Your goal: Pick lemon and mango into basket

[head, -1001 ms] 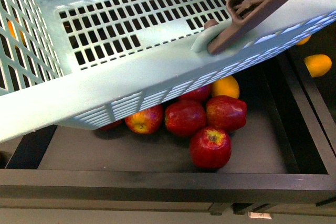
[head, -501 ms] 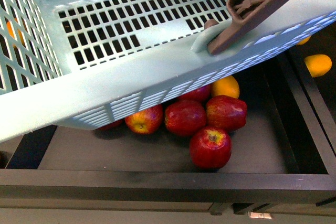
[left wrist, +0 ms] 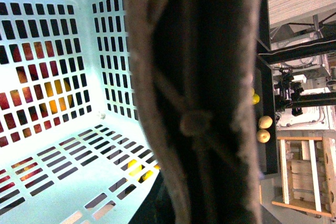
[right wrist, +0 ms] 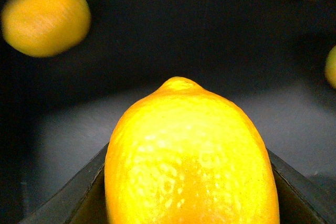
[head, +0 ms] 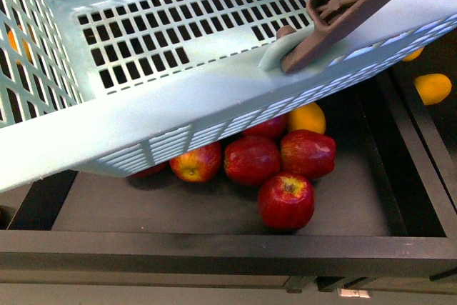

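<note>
The aqua basket (head: 178,112) hangs tilted above the fruit tray and fills the upper front view; nothing lies inside it. Its brown handle (left wrist: 194,77) runs right across the left wrist view, where my left gripper is shut on it with its fingers hidden. My right gripper (right wrist: 191,203) is shut on the lemon (right wrist: 189,156), with dark fingers (right wrist: 79,198) showing on both sides of the fruit. A yellow-orange fruit (head: 307,118) sits half hidden behind the apples; I cannot tell whether it is the mango. Neither arm shows in the front view.
Several red apples (head: 285,199) lie in a dark tray with a raised front rim (head: 228,246), under the basket. More yellow fruits (head: 433,88) lie in the compartment to the right, beyond a dark divider (head: 418,126). In the right wrist view, loose yellow fruits (right wrist: 46,18) rest on a dark floor.
</note>
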### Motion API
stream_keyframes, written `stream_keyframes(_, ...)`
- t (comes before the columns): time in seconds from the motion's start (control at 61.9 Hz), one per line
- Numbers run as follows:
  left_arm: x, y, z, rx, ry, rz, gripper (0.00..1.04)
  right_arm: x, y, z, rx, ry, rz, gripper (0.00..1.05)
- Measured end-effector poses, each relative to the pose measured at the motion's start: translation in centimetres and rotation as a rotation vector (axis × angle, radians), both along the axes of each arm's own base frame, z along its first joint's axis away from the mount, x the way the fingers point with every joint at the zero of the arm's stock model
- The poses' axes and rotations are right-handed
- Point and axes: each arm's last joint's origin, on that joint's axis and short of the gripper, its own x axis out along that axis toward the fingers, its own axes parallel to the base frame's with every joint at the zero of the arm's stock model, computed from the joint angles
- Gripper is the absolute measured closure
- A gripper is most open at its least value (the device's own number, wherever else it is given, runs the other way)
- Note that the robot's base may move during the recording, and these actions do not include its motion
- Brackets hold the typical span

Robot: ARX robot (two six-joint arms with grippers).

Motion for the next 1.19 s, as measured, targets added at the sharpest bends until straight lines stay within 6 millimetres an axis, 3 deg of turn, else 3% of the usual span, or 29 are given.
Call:
stream_keyframes(0.097,0.0,0.0,0.0,0.0,0.0,0.0,1.0,-2.6,1.6,4.6,0.035,-0.129,0.033,0.4)
stream_keyframes(0.274,0.0,0.0,0.0,0.0,0.0,0.0,1.0,-6.4,5.8,10.6,0.077,-0.282,0.107,0.4)
stream_keyframes(0.484,0.0,0.0,0.0,0.0,0.0,0.0,1.0,-8.8,10.9,16.8,0.086,-0.466,0.17,0.4)
stream_keyframes(0.597,0.0,0.0,0.0,0.0,0.0,0.0,1.0,-8.7,13.8,19.1,0.099,-0.533,0.216,0.4)
stream_keyframes(0.727,0.0,0.0,0.0,0.0,0.0,-0.001,1.0,-7.8,17.2,20.1,0.093,-0.554,0.279,0.4)
stream_keyframes(0.807,0.0,0.0,0.0,0.0,0.0,0.0,1.0,-6.6,20.1,20.1,0.081,-0.546,0.334,0.4)
stream_keyframes(0.888,0.0,0.0,0.0,0.0,0.0,-0.001,1.0,-5.6,21.8,19.7,0.078,-0.531,0.358,0.4)
stream_keyframes(1.049,0.0,0.0,0.0,0.001,-0.001,0.001,1.0,-4.2,23.2,18.5,0.071,-0.491,0.376,0.39)
stream_keyframes(1.195,0.0,0.0,0.0,0.0,0.0,-0.001,1.0,-3.6,23.3,17.8,0.069,-0.481,0.369,0.18)
